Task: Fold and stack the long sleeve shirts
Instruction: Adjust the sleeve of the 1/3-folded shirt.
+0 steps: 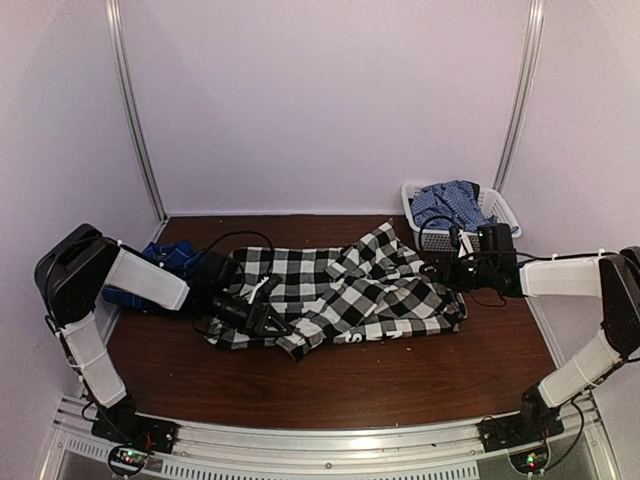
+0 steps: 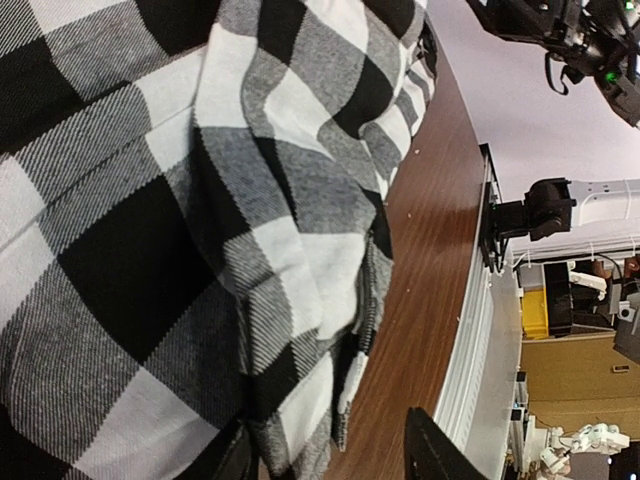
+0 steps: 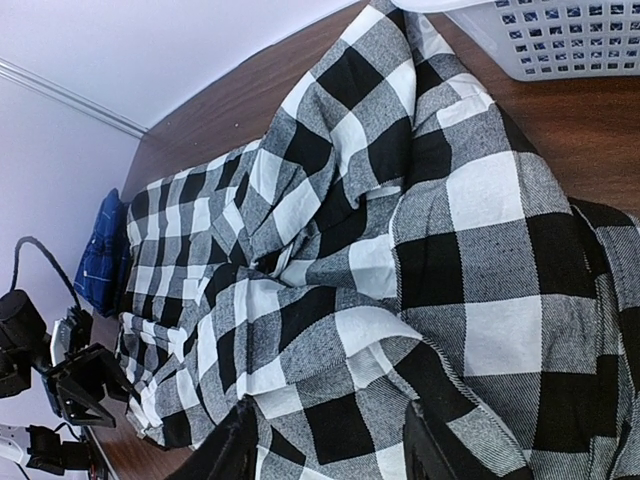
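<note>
Flattening the checked shirt before any fold

The checked shirt [image 1: 340, 295] is lying rumpled across the table [image 1: 400, 380], not yet folded. The left gripper [image 2: 330, 430] is sitting low at the shirt's left end with its fingers standing well apart. A loose edge of cloth is drooping between them, but nothing is being pinched. The right gripper [image 3: 335, 420] is sitting at the shirt's right end, its jaws likewise parted over the cloth and gripping nothing. Working from opposite ends could let the arms pull the shirt flat between them.

A ridge of bunched cloth is running up the shirt's middle, and it is likely getting in the way of a clean fold. Just beyond the shirt's right end, a basket [image 1: 500, 215] is holding a blue plaid shirt [image 1: 450, 203]. To the left of the shirt's left end a blue cloth [image 1: 165, 258] is lying, partly hidden by the left arm; whether it is a folded shirt I cannot tell.
</note>
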Controlling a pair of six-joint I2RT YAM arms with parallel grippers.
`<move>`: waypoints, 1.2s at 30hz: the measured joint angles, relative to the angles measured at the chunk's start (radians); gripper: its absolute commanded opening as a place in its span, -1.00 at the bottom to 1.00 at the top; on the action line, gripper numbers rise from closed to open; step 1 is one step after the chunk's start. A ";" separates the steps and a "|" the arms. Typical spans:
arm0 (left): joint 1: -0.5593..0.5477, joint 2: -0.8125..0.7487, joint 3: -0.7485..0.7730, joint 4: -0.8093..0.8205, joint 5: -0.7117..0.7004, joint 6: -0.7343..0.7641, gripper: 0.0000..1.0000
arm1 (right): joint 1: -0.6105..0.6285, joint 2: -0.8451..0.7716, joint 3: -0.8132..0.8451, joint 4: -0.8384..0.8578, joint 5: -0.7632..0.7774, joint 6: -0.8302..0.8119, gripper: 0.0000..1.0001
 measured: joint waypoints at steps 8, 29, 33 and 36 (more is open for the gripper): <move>-0.020 -0.080 -0.127 0.233 -0.033 -0.121 0.10 | 0.003 0.021 -0.010 0.020 0.000 0.006 0.02; -0.131 -0.105 -0.186 0.285 -0.278 -0.206 -0.83 | 0.014 0.039 -0.027 0.047 0.000 0.011 0.03; -0.132 -0.128 -0.186 0.270 -0.299 -0.205 -1.00 | 0.014 0.040 -0.027 0.051 0.000 0.017 0.03; -0.131 -0.149 -0.177 0.221 -0.307 -0.190 -1.00 | 0.014 0.040 -0.028 0.054 0.000 0.017 0.03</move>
